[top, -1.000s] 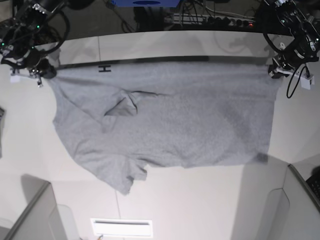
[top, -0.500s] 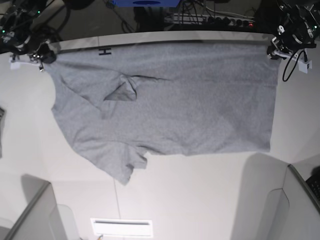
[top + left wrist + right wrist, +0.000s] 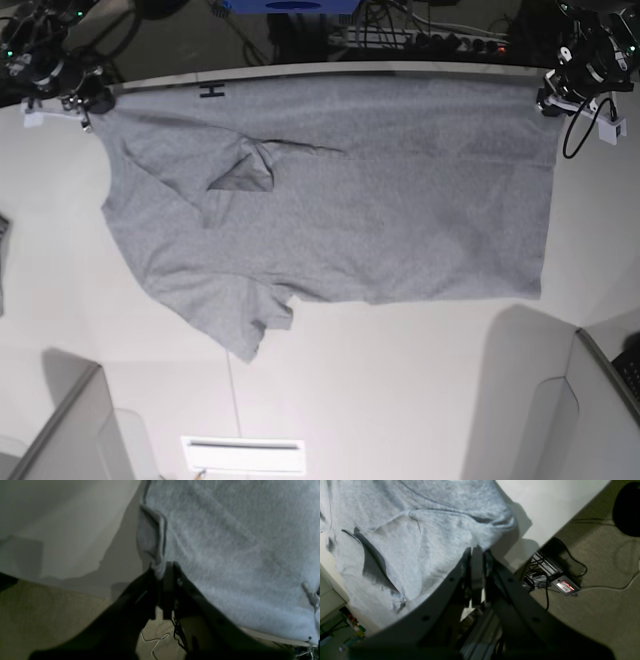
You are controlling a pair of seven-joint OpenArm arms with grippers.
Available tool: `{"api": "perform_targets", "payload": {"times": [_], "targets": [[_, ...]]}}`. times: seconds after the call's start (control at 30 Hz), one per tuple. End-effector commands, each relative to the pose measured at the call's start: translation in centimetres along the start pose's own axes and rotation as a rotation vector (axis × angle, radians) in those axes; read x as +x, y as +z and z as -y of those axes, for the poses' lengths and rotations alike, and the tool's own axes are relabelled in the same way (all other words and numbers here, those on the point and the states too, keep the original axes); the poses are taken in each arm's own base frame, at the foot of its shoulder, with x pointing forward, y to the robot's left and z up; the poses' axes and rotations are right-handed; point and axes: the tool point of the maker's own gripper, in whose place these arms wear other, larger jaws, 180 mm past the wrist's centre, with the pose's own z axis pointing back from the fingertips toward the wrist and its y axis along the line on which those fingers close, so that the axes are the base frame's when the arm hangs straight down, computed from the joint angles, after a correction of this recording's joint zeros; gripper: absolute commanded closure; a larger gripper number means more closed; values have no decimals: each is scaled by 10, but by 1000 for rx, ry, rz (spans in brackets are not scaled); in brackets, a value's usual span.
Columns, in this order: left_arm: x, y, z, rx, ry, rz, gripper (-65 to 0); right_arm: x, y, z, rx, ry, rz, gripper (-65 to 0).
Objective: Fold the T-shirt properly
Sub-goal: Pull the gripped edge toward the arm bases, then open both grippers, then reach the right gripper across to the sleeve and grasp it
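The heather-grey T-shirt (image 3: 380,210) lies spread across the white table, plain side up, with a black letter mark (image 3: 210,92) at its far edge. A sleeve (image 3: 235,320) points toward the near left and a small fold (image 3: 245,175) sits left of centre. At the far right corner my left gripper (image 3: 548,103) is shut on the T-shirt; the wrist view shows its jaws pinching a curled hem (image 3: 160,567). My right gripper (image 3: 92,103) is shut on the far left corner (image 3: 480,547) of the cloth.
The table's far edge (image 3: 330,68) runs just behind the shirt, with cables and a power strip (image 3: 557,580) on the carpet beyond. Grey partitions stand at the near left (image 3: 70,430) and near right (image 3: 590,400). A white slotted plate (image 3: 243,455) lies at the near edge.
Both grippers have carried the shirt's far edge farther back, up to the table's far edge. The cloth has slid along with them and lies flatter.
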Motion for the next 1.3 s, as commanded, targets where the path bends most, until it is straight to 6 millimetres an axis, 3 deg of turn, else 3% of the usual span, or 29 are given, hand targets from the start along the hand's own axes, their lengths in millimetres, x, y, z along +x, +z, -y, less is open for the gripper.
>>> {"api": "perform_targets", "payload": {"times": [0.0,0.4,0.43,0.53,0.63,0.73,0.83,0.93,1.0,1.17,1.27], "targets": [[9,5,-1,3,-15,31,0,11,7,-2,3,22,37,0],[8,4,-1,4,-11,29,0,11,8,0,2,16,36,0],[8,5,-1,5,-11,27,-18,11,8,0,2,16,36,-56],[8,5,-2,6,-10,27,-232,10,9,6,-12,13,38,-240],[11,16,-19,45,22,55,-395,8,11,10,-23,12,35,-278],[19,27,-33,76,53,99,-471,10,13,13,-25,3,45,-278],[27,39,-45,103,85,144,-481,23,26,11,-14,-15,112,-279],[34,49,-53,123,97,183,-481,43,47,-13,22,44,214,-284],[46,50,-46,109,93,219,-479,53,54,-31,52,81,266,-284],[75,47,-25,49,90,298,-471,57,37,-99,182,191,242,-281],[91,46,-14,17,92,342,-364,52,28,-141,254,280,216,-281]]}}
